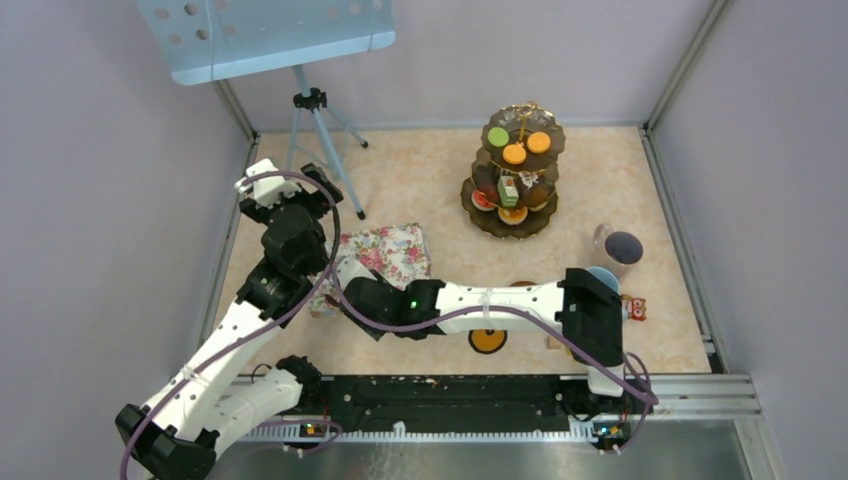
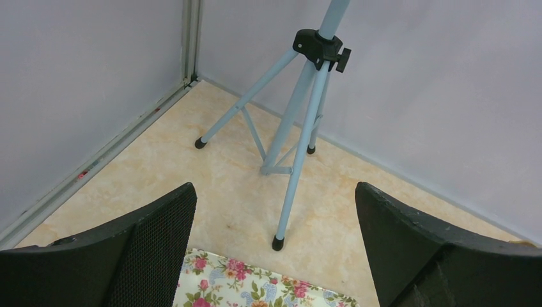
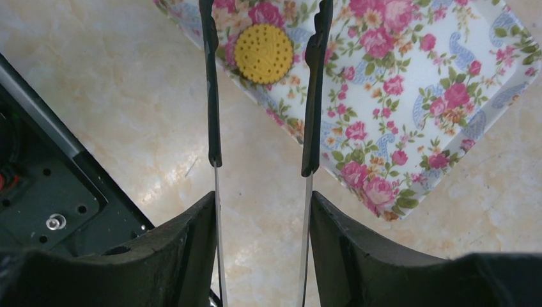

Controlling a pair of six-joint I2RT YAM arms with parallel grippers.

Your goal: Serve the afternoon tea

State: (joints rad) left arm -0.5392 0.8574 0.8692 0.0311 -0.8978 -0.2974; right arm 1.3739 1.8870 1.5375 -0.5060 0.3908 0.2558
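- Yellow round pastry point(image 3: 264, 54): lies flat on the floral tray point(image 3: 422, 96), close to the tray's edge on the side facing the arm bases
- Right gripper point(image 3: 263, 16): over that same part of the tray, thin fingers point(image 3: 212, 96) on either side of the round. Jaws about half parted, with a sliver of tray pattern showing on each side of the round. It grips nothing as far as I can see
- Left gripper point(image 2: 275, 192): beyond the tray's far left side, spread wide and empty, facing the tripod point(image 2: 300, 121)
- Three-tier stand point(image 1: 510, 233): beyond the tray and to its right, well apart, already carrying several rounds
- Grey mug point(image 1: 622, 248) and light blue cup point(image 1: 603, 273): far to the tray's right, beside the right arm's elbow
- Orange round point(image 1: 487, 341): on the table to the tray's near right

Risks, as I judge them:
- If the jaws close off-centre, one finger would push the round, and it is near enough to the edge to slide off the tray
- The disc is thin and the fingers are narrow, so a grip on its rim could let it tilt or pop out
- If the fingertips press on the tray, they could drag it
- The way to the stand is long, and a swing of the elbow could catch the cup or the mug
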